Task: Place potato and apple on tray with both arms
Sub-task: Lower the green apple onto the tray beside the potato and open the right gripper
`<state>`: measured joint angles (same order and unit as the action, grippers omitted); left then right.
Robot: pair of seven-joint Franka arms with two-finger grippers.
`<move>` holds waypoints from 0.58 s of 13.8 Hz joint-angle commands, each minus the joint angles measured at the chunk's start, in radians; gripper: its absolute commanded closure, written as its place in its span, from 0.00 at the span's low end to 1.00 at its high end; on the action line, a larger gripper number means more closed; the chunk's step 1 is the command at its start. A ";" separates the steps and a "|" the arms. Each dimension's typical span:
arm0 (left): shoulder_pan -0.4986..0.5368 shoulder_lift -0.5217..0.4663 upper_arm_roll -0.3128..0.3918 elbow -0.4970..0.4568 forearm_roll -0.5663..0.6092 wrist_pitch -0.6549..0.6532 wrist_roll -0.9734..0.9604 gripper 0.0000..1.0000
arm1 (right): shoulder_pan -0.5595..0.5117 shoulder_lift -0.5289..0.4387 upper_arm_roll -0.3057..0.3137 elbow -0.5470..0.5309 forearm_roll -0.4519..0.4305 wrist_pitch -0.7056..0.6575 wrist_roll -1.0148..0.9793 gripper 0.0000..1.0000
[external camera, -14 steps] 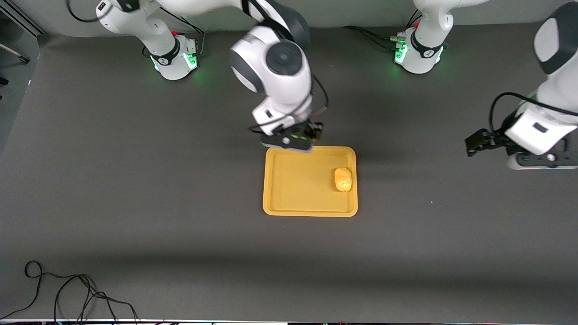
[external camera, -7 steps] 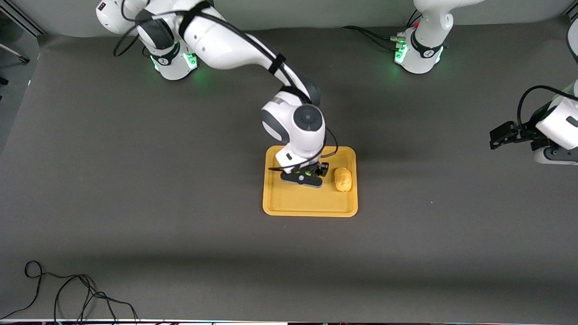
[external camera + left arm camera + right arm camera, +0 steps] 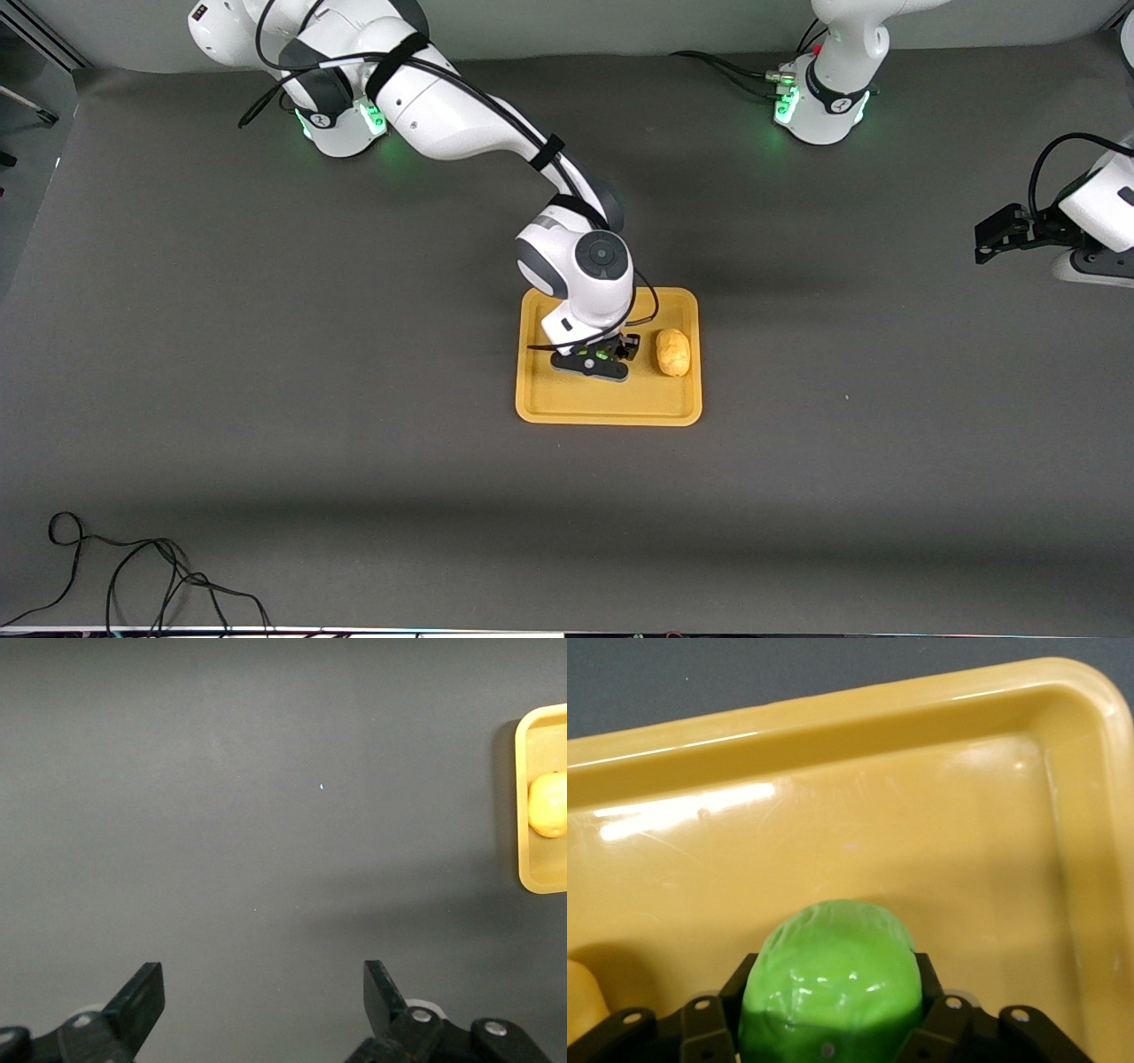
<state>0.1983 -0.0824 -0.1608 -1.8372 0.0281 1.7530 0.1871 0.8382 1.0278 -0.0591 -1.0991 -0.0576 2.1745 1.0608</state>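
Right claw (image 3: 595, 362) clamped — left claw (image 3: 264, 1005) agape

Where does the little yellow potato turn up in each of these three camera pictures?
Front view: potato lies in the tray, near the right arm's end.
Left wrist view: potato at the picture's edge, in the tray.
Right wrist view: only a sliver shows.
Shared landmark: the tray.

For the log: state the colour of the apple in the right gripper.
Bright green apple, glossy; seen best in the right wrist view.
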 commanded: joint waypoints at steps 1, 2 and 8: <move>0.009 -0.017 0.000 -0.027 -0.003 0.005 0.023 0.00 | -0.004 -0.005 0.004 0.044 -0.008 -0.014 0.022 0.00; 0.007 -0.005 -0.002 -0.019 0.007 0.005 0.029 0.00 | -0.004 -0.041 0.004 0.048 -0.007 -0.066 0.022 0.00; 0.007 0.038 -0.002 0.026 -0.008 -0.010 0.054 0.00 | -0.060 -0.352 0.001 0.071 0.022 -0.436 0.002 0.00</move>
<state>0.2006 -0.0475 -0.1604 -1.8323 0.0265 1.7605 0.2291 0.8029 0.7837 -0.0611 -0.9885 -0.0525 1.8180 1.0621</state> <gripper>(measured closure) 0.000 0.000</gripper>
